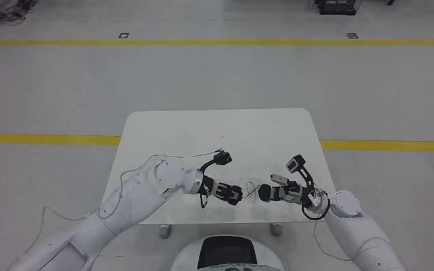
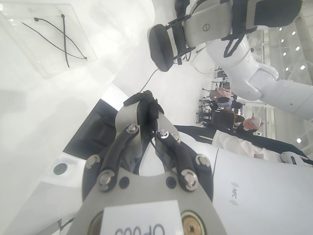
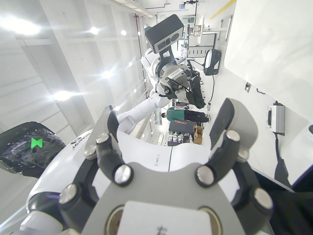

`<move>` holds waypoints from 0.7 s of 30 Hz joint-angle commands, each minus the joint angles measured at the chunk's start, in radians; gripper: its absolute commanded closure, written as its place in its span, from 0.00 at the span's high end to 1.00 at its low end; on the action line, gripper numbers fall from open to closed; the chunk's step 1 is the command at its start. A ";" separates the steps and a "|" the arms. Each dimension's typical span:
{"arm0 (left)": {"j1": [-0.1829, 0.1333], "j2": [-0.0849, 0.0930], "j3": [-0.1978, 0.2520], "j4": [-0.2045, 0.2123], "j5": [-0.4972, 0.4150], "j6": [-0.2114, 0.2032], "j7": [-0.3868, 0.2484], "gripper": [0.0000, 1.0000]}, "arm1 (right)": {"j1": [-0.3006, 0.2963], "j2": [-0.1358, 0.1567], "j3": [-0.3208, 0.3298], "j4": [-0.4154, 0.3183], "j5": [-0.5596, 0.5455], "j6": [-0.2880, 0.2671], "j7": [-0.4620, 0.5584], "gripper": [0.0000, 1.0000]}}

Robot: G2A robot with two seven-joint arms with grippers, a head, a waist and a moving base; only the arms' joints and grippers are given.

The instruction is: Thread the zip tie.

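My left gripper pinches one zip tie, my right gripper gapes empty; threading judged unstarted, spare ties between the grippers.

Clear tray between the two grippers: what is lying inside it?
Black zip ties, apparently three, lie crossed flat in the clear tray; the white table shows through it. Nothing covers them, though whether any is threaded is too small to tell.

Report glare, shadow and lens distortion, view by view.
Top view: even light, no glare on the table. Left wrist view: wide-angle bending, bright haze over the clear tray holding the zip ties. Right wrist view: ceiling lights flare into streaks beyond the open right gripper.
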 commanded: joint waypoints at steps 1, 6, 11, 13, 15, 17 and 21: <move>0.006 0.000 -0.001 0.001 0.013 0.024 0.042 0.00 | 0.000 0.000 0.000 0.000 0.000 0.000 0.000 1.00; 0.025 0.005 -0.020 0.001 -0.021 0.049 0.072 0.00 | 0.000 0.000 0.000 0.000 0.000 0.000 0.000 1.00; 0.040 0.010 -0.032 -0.002 -0.050 0.045 0.086 0.00 | 0.000 0.000 0.000 0.000 0.000 0.000 0.000 1.00; 0.044 0.012 -0.035 -0.003 -0.049 0.044 0.089 0.00 | 0.000 0.000 0.000 0.000 0.000 0.000 0.000 1.00; 0.048 0.014 -0.039 -0.006 -0.049 0.039 0.095 0.00 | 0.000 0.000 0.000 0.000 0.000 0.000 0.000 1.00; 0.054 0.015 -0.045 -0.007 -0.060 0.030 0.104 0.00 | 0.000 0.000 0.000 0.000 0.000 0.000 0.000 1.00; 0.069 0.020 -0.060 -0.001 -0.089 0.005 0.113 0.00 | 0.000 0.000 0.000 0.000 0.000 0.000 0.000 1.00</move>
